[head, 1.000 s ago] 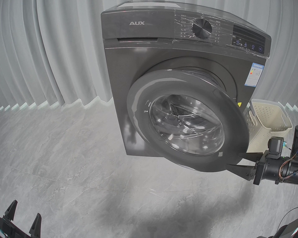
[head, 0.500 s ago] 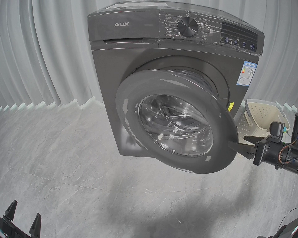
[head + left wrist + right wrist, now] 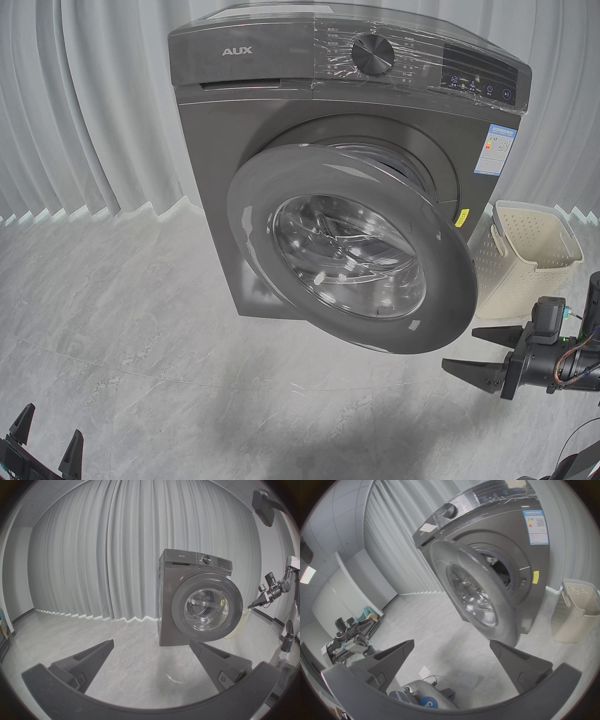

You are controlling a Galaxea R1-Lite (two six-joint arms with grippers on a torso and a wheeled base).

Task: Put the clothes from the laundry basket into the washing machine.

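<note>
A dark grey washing machine (image 3: 350, 81) stands against the curtain, its round glass door (image 3: 350, 256) swung partly open toward me. A cream perforated laundry basket (image 3: 531, 256) sits on the floor at the machine's right side; no clothes show in it from here. My right gripper (image 3: 481, 353) hangs open just below and right of the door's lower edge, clear of it, holding nothing. My left gripper (image 3: 44, 431) is low at the near left, open and empty. The washing machine (image 3: 193, 595) and my right gripper (image 3: 254, 603) also appear in the left wrist view, the door (image 3: 472, 595) and basket (image 3: 578, 614) in the right wrist view.
Pale grey curtains (image 3: 100, 106) hang behind the machine. Grey marble-pattern floor (image 3: 156, 325) spreads wide to the left and in front of it. In the right wrist view, equipment and furniture (image 3: 350, 636) stand far off across the room.
The head view shifted, the machine sliding left in the picture. My right gripper, earlier at the door's rim, has moved slightly away from it, and the door stands open about as far as before.
</note>
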